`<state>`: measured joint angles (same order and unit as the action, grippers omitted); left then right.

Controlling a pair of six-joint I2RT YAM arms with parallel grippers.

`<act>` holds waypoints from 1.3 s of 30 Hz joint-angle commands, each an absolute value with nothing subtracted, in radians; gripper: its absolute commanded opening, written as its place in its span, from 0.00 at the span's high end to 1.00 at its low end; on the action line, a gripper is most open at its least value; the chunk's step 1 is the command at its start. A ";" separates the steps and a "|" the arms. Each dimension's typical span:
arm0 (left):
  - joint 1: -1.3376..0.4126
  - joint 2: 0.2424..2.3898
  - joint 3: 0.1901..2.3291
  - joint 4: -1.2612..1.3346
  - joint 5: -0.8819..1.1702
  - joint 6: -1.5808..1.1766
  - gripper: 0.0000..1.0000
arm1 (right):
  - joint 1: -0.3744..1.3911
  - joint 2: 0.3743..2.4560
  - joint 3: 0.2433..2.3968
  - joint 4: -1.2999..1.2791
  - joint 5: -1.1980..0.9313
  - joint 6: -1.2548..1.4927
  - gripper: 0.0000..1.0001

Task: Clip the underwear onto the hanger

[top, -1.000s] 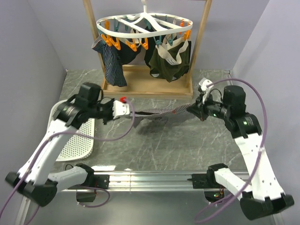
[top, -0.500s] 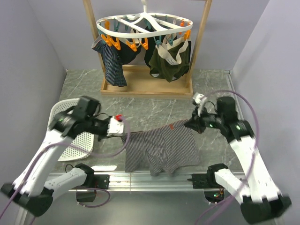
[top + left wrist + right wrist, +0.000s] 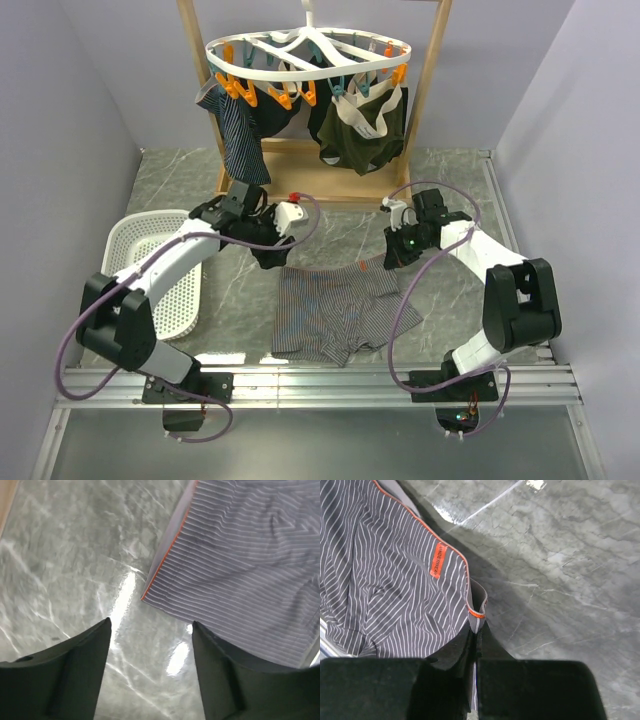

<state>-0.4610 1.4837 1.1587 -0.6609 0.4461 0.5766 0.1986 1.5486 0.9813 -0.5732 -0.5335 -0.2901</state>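
Note:
The light grey striped underwear [image 3: 335,312] lies spread flat on the marble table, its waistband toward the far side. The orange-red tag [image 3: 438,560] shows on the waistband. My right gripper [image 3: 391,259] is shut on the right waistband corner, and the right wrist view shows the fold pinched at the right gripper [image 3: 477,629]. My left gripper [image 3: 271,260] hovers over the left waistband corner; it is open in the left wrist view [image 3: 151,626], with only bare table between its fingers and the underwear [image 3: 240,555] just beyond them. The white oval hanger [image 3: 262,72] hangs at the back, several orange and teal clips dangling.
A dark olive pair [image 3: 362,130] and a navy striped garment [image 3: 240,135] hang from the hanger's clips. The wooden frame [image 3: 310,188] stands under them at the far edge. A white basket [image 3: 165,285] sits at the left.
The underwear, first stretched in the air between both grippers, has come down flat on the table. My left gripper has let go of its corner and opened. Both arms came down toward the table.

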 commanded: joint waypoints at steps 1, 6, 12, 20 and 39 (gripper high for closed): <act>-0.466 1.420 1.088 -0.513 0.390 0.276 0.26 | 0.203 1.542 1.032 -0.523 -0.512 -0.272 1.00; -0.465 1.507 0.980 -0.403 0.339 -0.066 0.26 | 0.204 1.562 1.037 -0.545 -0.526 -0.270 1.00; -0.460 1.601 0.966 -0.327 0.339 -0.190 0.31 | 0.204 1.569 1.042 -0.561 -0.509 -0.278 1.00; -0.443 1.792 1.003 -0.299 0.345 -0.241 0.68 | 0.203 1.582 1.060 -0.581 -0.515 -0.261 1.00; -0.325 0.709 0.814 -0.532 0.571 0.164 1.00 | 0.210 0.855 0.864 -0.618 -0.751 -0.175 1.00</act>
<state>-0.3290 0.7864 0.8459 -0.4473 0.5232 0.0631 0.2070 0.8875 0.8757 -0.5930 -0.6781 -0.1867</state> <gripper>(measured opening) 0.015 0.024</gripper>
